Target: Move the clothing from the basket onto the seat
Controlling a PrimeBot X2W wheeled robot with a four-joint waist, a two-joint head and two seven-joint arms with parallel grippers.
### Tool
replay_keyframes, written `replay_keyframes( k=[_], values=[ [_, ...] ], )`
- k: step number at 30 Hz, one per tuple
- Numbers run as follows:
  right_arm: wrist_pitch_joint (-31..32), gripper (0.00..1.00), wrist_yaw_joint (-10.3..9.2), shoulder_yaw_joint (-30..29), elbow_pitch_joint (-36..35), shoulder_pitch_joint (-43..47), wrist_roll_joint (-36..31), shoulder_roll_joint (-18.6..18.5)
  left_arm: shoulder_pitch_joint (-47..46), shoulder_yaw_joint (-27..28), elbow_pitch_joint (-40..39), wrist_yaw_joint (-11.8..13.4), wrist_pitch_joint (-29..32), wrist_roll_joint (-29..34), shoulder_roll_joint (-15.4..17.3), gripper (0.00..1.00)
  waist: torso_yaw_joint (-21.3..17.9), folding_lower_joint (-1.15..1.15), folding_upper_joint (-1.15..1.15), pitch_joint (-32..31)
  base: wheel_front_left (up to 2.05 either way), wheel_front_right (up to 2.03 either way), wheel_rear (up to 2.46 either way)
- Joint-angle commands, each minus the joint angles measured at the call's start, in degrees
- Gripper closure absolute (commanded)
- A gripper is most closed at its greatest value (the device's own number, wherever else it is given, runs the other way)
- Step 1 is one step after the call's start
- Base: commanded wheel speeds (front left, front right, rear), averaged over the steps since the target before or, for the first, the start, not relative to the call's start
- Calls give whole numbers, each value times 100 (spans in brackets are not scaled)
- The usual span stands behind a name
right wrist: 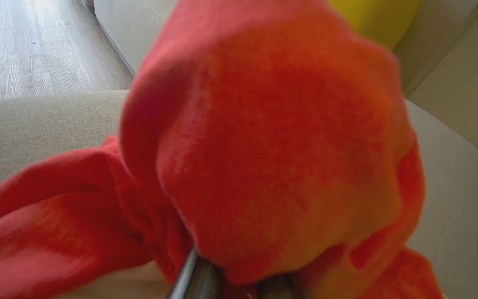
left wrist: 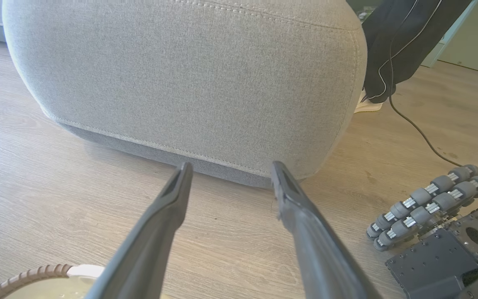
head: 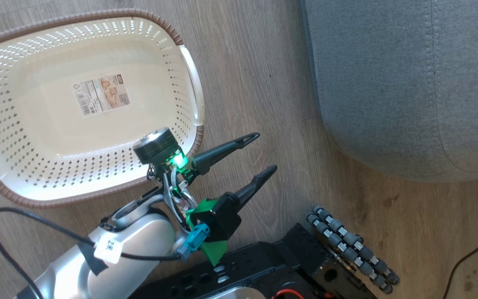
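The cream basket point(head: 77, 17) lies on the wood floor with only a paper sticker point(head: 103, 94) on its bottom; its braided rim point(left wrist: 27, 276) also peeks into the left wrist view. My left gripper point(head: 264, 153) hangs open and empty over the floor between the basket and the grey seat point(head: 388, 83), its fingers point(left wrist: 231, 166) pointing at the seat's rounded side point(left wrist: 181, 83). In the right wrist view the red clothing point(right wrist: 272, 145) bulges close to the lens above the seat cushion point(right wrist: 35, 124). My right gripper is shut on it, one dark finger point(right wrist: 189, 280) showing under the fabric.
My black base with its grey roller wheel point(head: 351, 245) sits on the floor near the seat's corner. A dark cable point(head: 471, 253) trails over the floor. A person's dark trouser leg and shoe point(left wrist: 392, 50) stand beside the seat. A yellow cushion point(right wrist: 371, 16) lies beyond the clothing.
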Motion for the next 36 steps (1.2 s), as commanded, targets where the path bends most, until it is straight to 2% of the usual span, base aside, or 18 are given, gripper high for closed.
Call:
replay_keyframes(
  k=[1,2,9,19,31,36],
  values=[
    [-3,6,-1,21,-149,-35,-64,-176,16,36,-163,55,-13,-49,-78,0,9,0,0,-51,0,0,0],
    [-3,0,-1,17,-155,-29,-68,-181,11,28,-159,64,-13,-61,-93,0,12,0,0,-75,0,0,0],
    [-3,0,-1,88,-175,58,-108,-185,-21,-75,-106,54,-13,-99,-212,0,45,0,0,-338,0,0,0],
    [-3,0,-1,548,-94,273,-169,-366,72,-102,-32,125,-13,-228,-582,0,176,0,0,-1166,0,0,0],
    [-3,0,-1,1556,-749,583,150,-547,638,64,-29,273,-13,-365,-1077,0,489,0,0,-2397,0,0,0],
    [-3,0,-1,1937,-1423,768,458,-665,949,368,-87,278,-13,-447,-1241,0,709,0,0,-2893,0,0,0]
  ],
)
